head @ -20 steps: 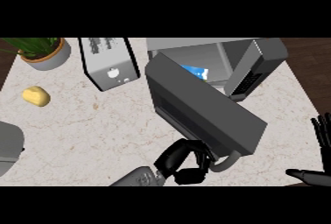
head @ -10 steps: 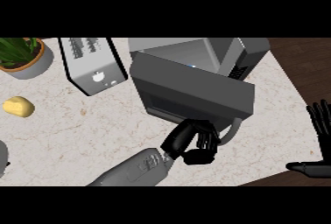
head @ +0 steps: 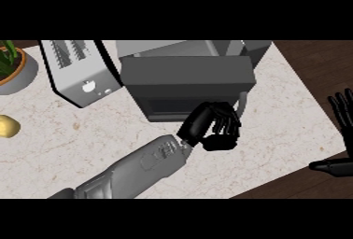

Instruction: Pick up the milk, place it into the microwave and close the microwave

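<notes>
well, the milk shows nowhere on the counter — judging by the task it stands inside the microwave, behind the door, though nothing here confirms it. the door is still partly open; from this steep angle i can see some of the microwave's inside behind it.

the left hand sits at the door's lower right corner, touching its front, just beside the thin handle. its fingers are curled under and i see nothing held in them; it looks like the knuckles are doing the pushing. the right hand rests open at the right edge, fingers up, well apart from all this.

what could go wrong: a push this low and this near the corner may slide off the door and leave it unlatched. the curled fingers might catch on the handle as the hand comes away and pull the door open again. a hard shove could also shift the whole microwave back — or jolt the milk over inside, if it stands close to the door.

the toaster, a potted plant and a yellow fruit lie off to the left, out of the way.
</notes>
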